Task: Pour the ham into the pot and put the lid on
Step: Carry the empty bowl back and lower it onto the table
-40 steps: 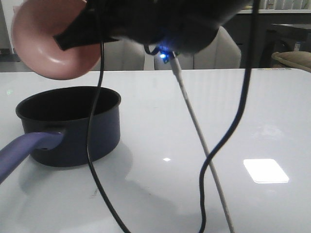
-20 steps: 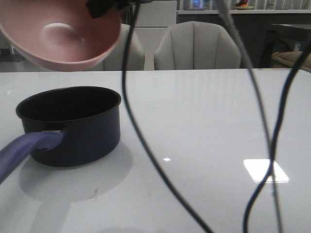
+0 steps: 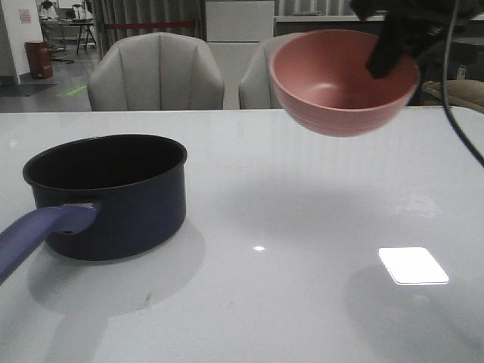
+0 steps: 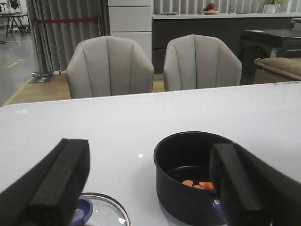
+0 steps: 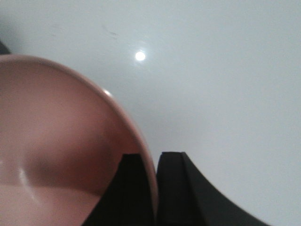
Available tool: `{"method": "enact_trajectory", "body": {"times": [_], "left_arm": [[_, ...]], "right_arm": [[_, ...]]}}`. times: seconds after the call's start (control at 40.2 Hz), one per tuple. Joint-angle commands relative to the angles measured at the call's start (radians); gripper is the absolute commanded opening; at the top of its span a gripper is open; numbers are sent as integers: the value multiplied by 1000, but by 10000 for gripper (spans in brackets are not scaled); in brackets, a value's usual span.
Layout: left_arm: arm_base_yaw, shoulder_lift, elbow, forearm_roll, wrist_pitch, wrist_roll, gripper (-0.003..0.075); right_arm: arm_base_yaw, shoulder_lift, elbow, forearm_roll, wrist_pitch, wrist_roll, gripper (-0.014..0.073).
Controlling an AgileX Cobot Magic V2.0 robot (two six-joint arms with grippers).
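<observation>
Front view: the dark navy round pot [image 3: 106, 195] with its purple-blue handle sat on the glossy white table [image 3: 302, 287], while the right gripper [image 3: 393, 47] held the round pink bowl [image 3: 340, 79] aloft, well apart from it.

Left wrist: the left gripper [image 4: 150, 188] gaped wide and empty; thin orange-pink ham slices [image 4: 198, 184] lay inside the pot, the silver-rimmed glass lid [image 4: 101, 214] beside it.

Right wrist: jaws clamped the bowl's rim.

Pink bowl [image 3: 342, 82], white table [image 3: 302, 287], chairs [image 3: 155, 72].

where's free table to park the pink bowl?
Bare table spans everything right of the pot, under the pink bowl held by the right tool. Crowded only at the pot, its handle and the lid beside it.
</observation>
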Motion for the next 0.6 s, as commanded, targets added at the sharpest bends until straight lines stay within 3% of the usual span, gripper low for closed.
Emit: {"method": "enact_trajectory", "body": {"times": [0.0, 0.472, 0.571], "left_arm": [[-7, 10, -26, 2, -76, -2, 565], [-7, 10, -26, 2, -76, -2, 565], [-7, 10, -26, 2, -76, -2, 565]], "right_arm": [[-38, -8, -29, -37, 9, 86, 136], [-63, 213, -30, 40, 4, 92, 148], [-62, 238, -31, 39, -7, 91, 230]]}}
